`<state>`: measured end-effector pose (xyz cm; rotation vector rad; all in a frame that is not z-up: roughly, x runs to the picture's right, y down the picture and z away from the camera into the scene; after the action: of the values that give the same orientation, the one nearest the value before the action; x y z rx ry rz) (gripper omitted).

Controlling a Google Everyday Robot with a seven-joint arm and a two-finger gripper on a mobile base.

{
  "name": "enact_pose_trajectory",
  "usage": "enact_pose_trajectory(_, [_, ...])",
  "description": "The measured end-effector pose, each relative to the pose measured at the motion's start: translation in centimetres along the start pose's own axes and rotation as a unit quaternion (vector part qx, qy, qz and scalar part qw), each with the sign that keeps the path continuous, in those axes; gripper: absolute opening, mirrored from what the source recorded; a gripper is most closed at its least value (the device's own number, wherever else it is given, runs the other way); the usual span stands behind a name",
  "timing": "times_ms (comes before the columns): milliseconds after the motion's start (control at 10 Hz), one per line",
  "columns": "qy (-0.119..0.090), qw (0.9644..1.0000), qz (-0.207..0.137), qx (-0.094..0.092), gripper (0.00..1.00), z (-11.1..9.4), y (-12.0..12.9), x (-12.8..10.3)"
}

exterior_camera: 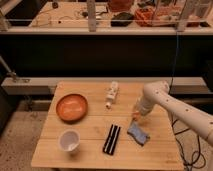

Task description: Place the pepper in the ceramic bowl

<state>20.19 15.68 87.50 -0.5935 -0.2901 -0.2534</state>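
From where I stand, the wooden table (90, 125) sits in front of a dark counter, and the robot's white arm (172, 104) reaches in from the right, bending down toward the right-hand part of the tabletop. The gripper (137, 115) is low over the wood there, right at the pepper (134, 117), which shows only as a small orange-red speck at its tip. I cannot tell how wide the claw stands, or whether it has the pepper or merely sits at it. The ceramic bowl (71, 107), glossy orange-brown with a darker rim, rests on the left side of the table, well apart from the pepper. A white cup (69, 140) stands upright near the front edge, just in front of the bowl. A white bottle (112, 94) lies on its side toward the back of the table, between the bowl and the arm. Two black bars (111, 138) lie side by side near the front middle, and a crumpled blue object (138, 134) lies just to their right, in front of the gripper and close to it.
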Motion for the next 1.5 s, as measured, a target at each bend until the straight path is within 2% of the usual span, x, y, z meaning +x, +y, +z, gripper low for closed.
enact_pose_trajectory(300, [0.006, 0.9999, -0.007, 0.005, 0.08, -0.6, -0.2, -0.1])
enact_pose_trajectory(400, [0.010, 0.9998, -0.015, 0.006, 0.05, -1.1, -0.6, -0.7])
enact_pose_trajectory(700, [0.021, 0.9989, -0.040, 0.009, 0.04, -2.8, -2.7, -4.0])
enact_pose_trajectory(1000, [0.028, 0.9981, -0.053, 0.011, 0.04, -3.8, -3.3, -4.5])
enact_pose_trajectory(1200, [0.030, 0.9976, -0.062, 0.012, 0.04, -4.1, -4.1, -6.1])
enact_pose_trajectory(1300, [0.032, 0.9968, -0.071, 0.016, 0.04, -4.6, -5.3, -7.8])
enact_pose_trajectory(1500, [0.035, 0.9961, -0.080, 0.014, 0.04, -5.2, -5.9, -8.6])
